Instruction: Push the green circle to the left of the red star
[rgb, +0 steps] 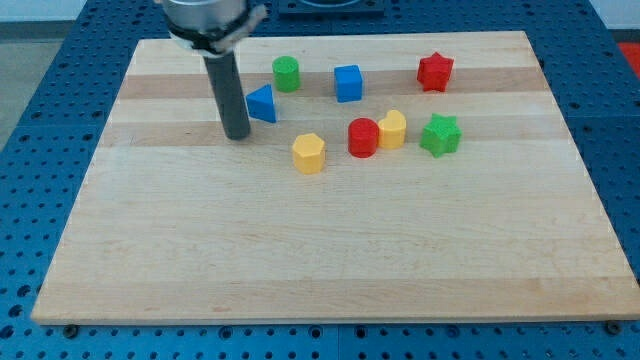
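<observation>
Camera view, single moment. Dialogue between Student and Instructor.

Student: Where do the task's pieces lie on the desk (150, 260)?

Instructor: The green circle (286, 73) stands near the view's top, left of centre. The red star (435, 71) stands in the same row, well apart toward the view's right. Between them sits the blue cube (348, 82).

Student: And my tip (237, 134)?

Instructor: It rests on the desk at the view's lower left of the green circle, just beside the blue triangle (263, 104), which lies between tip and circle. No pincer exists on this rig, so apart or together cannot be told; only a rod shows.

Student: How should the push be made well?

Instructor: The circle must travel toward the view's right, so the tip probably needs to go round to the circle's left flank first, passing above the blue triangle without nudging it. Then push steadily rightward through the circle's centre, since an off-centre contact would likely let it roll aside.

Student: What about the blue cube?

Instructor: It lies close to the path. Steering the circle along the view's top edge of the cube seems safest. Stop with the circle just beside the star, not touching it.

Student: Are the red cylinder (363, 137), the yellow blocks (392, 129) (309, 152) and the green star (440, 135) a concern?

Instructor: They lie lower in the view, away from that route.
</observation>
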